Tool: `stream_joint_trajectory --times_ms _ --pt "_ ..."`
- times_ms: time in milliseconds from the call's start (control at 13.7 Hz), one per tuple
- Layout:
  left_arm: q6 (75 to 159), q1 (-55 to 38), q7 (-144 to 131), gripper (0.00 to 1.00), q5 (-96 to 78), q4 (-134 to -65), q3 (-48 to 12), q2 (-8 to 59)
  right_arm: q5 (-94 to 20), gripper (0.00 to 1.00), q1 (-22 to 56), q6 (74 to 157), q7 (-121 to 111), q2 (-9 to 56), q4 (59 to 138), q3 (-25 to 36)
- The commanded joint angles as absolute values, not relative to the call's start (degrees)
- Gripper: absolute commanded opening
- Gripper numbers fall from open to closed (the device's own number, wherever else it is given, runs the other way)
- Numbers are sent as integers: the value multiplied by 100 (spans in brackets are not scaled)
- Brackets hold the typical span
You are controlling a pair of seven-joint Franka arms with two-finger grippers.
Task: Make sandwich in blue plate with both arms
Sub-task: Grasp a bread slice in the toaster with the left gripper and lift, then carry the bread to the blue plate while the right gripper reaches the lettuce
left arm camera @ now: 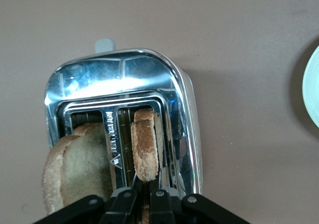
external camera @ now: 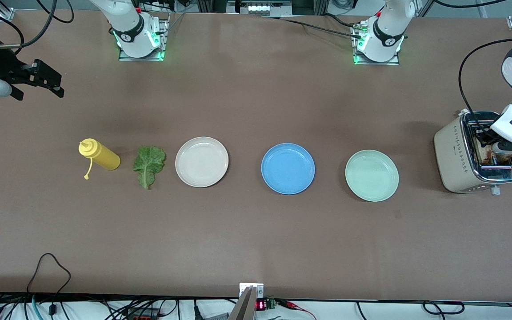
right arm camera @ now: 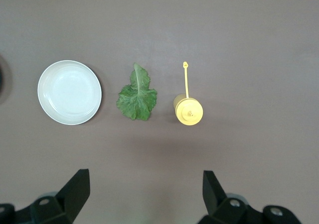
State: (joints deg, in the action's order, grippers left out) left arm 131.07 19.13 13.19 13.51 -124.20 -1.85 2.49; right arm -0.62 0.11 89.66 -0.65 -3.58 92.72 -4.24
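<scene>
Chrome-topped toaster at the left arm's end of the bench: two toast slices stand in its slots, and one slice is pinched edge-on by the left pincer. The right pincer waits, spread wide, above the bench beside the lettuce leaf and yellow squeeze bottle. The blue plate lies bare between the beige-white plate and the mint-green plate. The step in hand is judged to be bread retrieval; next, a straight upward lift clear of the slot is called for, then carriage to the blue plate.
</scene>
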Motion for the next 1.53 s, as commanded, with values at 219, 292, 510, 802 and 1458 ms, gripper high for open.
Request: stream_joint_trajectory --times_ms 219,292,510,802,1458 --pt "10420 1890 1336 2 1336 -10919 -447 17 -18 100 53 9026 -53 -439 9378 -404" --pt "9919 1890 1336 2 1336 -10603 -535 9 -18 100 53 9026 -79 -439 9378 -404" --pt "8870 1890 1266 2 1336 -9793 -1009 18 -26 100 53 9035 -97 -448 9361 -404" --pt "8456 1863 1275 2 1187 -9721 -2000 122 0 100 35 9000 -105 -431 9308 -396" --pt "8551 1249 836 0 -989 -9062 -2760 1861 -18 100 26 9062 -61 -290 9352 -404"
